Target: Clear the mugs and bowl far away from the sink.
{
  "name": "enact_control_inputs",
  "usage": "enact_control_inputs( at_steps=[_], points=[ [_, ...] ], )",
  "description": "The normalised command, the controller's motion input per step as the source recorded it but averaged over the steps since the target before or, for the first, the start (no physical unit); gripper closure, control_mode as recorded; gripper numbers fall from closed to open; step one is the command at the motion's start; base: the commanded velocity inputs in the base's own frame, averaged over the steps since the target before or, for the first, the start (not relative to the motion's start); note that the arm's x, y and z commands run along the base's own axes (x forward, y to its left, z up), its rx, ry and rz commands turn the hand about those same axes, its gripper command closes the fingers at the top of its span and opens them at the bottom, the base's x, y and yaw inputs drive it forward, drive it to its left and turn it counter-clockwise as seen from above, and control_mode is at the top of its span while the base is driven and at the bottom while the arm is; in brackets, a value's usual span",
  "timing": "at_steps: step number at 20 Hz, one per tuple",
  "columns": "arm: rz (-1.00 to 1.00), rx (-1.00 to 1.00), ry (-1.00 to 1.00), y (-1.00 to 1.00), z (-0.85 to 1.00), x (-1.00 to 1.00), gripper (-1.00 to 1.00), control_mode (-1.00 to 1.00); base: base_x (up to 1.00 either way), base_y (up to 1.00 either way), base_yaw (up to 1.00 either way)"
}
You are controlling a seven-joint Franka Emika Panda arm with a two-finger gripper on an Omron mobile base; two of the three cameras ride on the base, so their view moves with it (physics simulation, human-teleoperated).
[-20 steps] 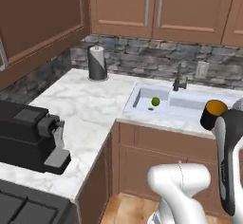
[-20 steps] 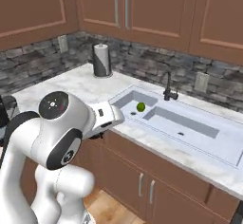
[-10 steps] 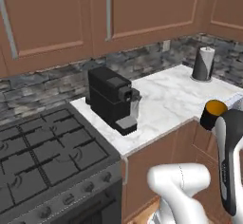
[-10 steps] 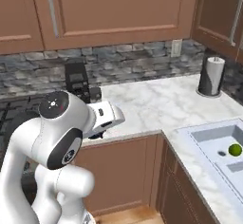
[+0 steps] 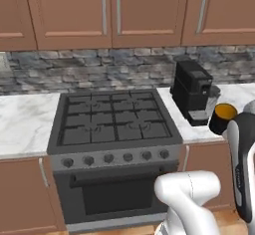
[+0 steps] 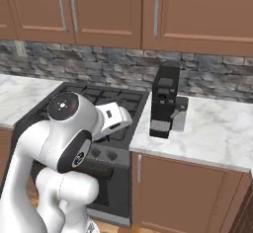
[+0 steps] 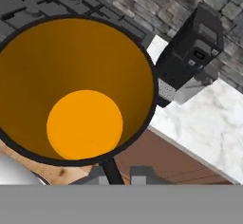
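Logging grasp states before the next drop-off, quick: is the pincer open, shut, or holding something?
Pincer: shut on the black mug, gripping its handle.

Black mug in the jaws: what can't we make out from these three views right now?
- Black mug, hand view: its orange inside fills the frame, so the outer wall is hidden; the left edge cuts the rim.
- Same mug, left base view: the arm's white link covers its lower right side.
- Jaws: contact with the mug is hidden beneath the rim.
- Coffee machine: panel markings too small to read.
- Stove, left base view: knob markings too small.
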Motion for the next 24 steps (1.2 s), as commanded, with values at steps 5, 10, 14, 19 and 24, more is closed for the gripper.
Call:
enact_control_inputs(
  at_steps=[5, 10, 14, 19, 24],
  points=[
    [0.0, 0.0, 0.0, 0.0, 0.0, 0.0, 1.0, 1.0, -0.25, 1.0, 0.32],
    [0.0, 0.0, 0.0, 0.0, 0.0, 0.0, 1.0, 1.0, 0.01, 1.0, 0.15],
    [0.0, 0.0, 0.0, 0.0, 0.0, 0.0, 1.0, 1.0, 0.29, 1.0, 0.0],
    [0.0, 0.0, 0.0, 0.0, 0.0, 0.0, 1.0, 1.0, 0.58, 1.0, 0.0],
    [0.0, 0.0, 0.0, 0.0, 0.0, 0.0, 1.0, 1.0, 0.81, 1.0, -0.01]
  ],
)
